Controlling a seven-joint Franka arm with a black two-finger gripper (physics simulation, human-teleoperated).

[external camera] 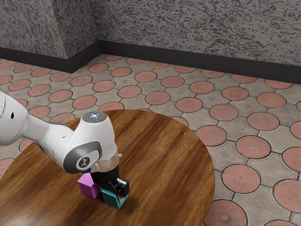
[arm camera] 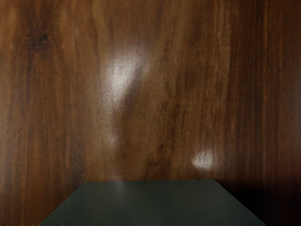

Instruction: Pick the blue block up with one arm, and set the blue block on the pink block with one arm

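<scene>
1. At the exterior view's left, the white arm (external camera: 47,136) reaches down beside the pink block (external camera: 87,184) on the round wooden table (external camera: 164,150).
2. The gripper (external camera: 117,189) sits low over the blue block (external camera: 113,198), which is just right of the pink one. Whether it is open or gripping cannot be told.
3. In the wrist view, the blue block (arm camera: 150,205) lies dark beneath the hand, with bare wood beyond it.
4. To the right, open tabletop runs to the curved edge.

Round wooden table (external camera: 164,150) on red-tiled floor (external camera: 225,113); speckled grey walls (external camera: 188,23), perhaps stone.
</scene>
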